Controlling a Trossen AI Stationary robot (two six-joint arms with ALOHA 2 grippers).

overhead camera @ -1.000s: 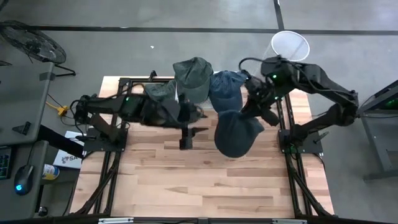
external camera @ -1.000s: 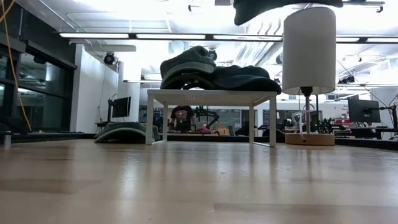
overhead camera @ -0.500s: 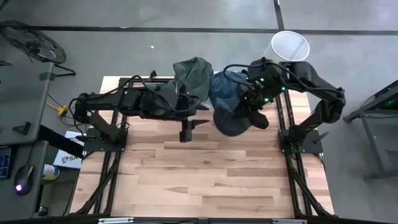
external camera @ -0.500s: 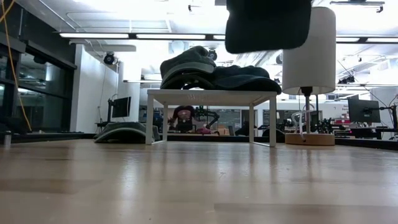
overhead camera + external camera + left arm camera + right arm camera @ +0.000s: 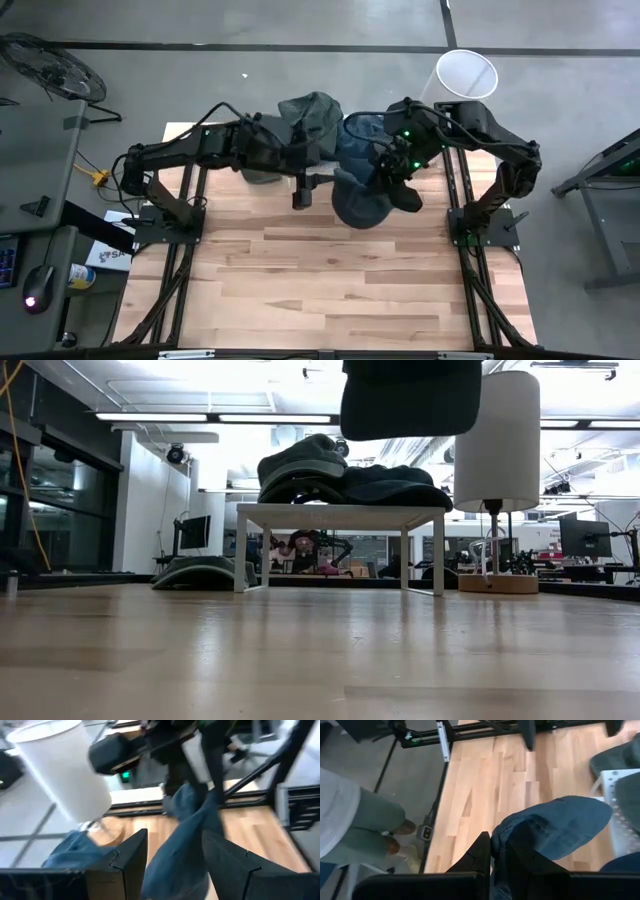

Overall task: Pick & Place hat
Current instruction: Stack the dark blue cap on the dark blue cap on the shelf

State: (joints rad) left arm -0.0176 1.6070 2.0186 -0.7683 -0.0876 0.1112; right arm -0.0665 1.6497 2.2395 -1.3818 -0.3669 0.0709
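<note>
A blue denim hat [image 5: 360,205] hangs from my right gripper [image 5: 388,168], which is shut on it above the table's middle; the low view shows the hat [image 5: 410,400] well clear of the tabletop. My left gripper [image 5: 325,182] stands open just left of the hat. In its wrist view the hat [image 5: 187,830] shows between its two fingers [image 5: 131,857]. More hats [image 5: 310,118] lie piled on a small white table [image 5: 340,512] at the far edge. My right gripper pinches a bunched edge of the hat's blue cloth [image 5: 506,836] between its two shut fingers, slanting down from above. The hat hangs slack below the fingers, lifted clear of the table. Whether my left gripper touches the hat, I cannot tell.
A lamp with a white shade [image 5: 467,72] stands at the far right corner, beside the small table. A person's legs [image 5: 365,817] show beyond the table's edge in the right wrist view. Bare wood [image 5: 330,290] covers the near half of the table.
My right gripper has carried the hat toward the table's left; the hat still hangs clear. My left gripper has swung toward the far edge, closer to the hat, its fingers still apart.
</note>
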